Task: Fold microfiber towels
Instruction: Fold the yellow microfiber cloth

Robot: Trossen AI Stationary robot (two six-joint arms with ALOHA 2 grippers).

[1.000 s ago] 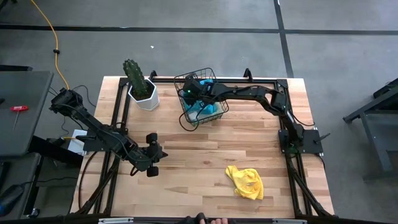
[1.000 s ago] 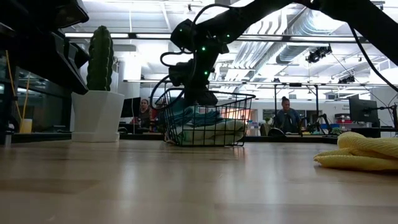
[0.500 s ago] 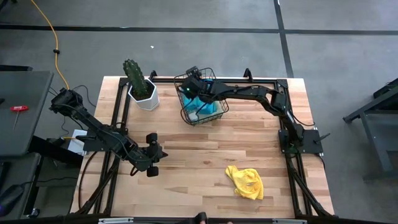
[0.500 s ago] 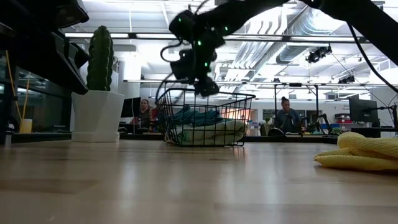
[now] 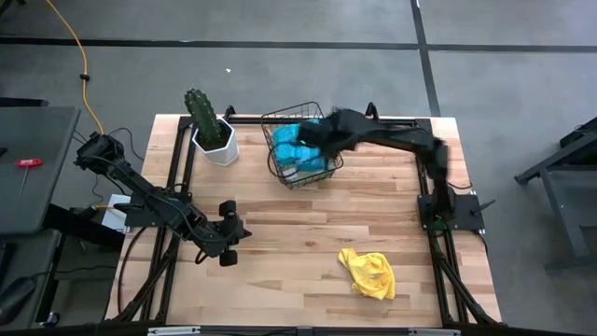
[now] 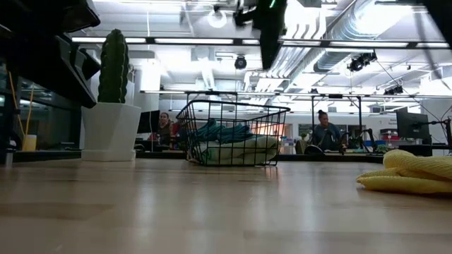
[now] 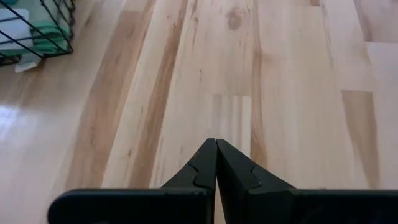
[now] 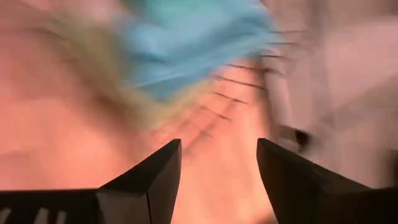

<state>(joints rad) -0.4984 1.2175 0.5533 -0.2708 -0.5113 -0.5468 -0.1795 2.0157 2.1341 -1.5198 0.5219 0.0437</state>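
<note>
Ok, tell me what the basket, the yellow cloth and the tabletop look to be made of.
Basket: thin black wire, probably coated metal; the open grid shows the towels inside.
Yellow cloth: soft matte fabric, likely microfiber; it lies crumpled in rounded folds.
Tabletop: pale wood planks, smooth and slightly glossy; grain and joints show.

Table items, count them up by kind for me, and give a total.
Yellow towel, loose on the wood: 1
Wire basket holding towels: 1
Potted cactus: 1
Towels inside the basket: cannot count, they overlap
Total countable: 3
</note>
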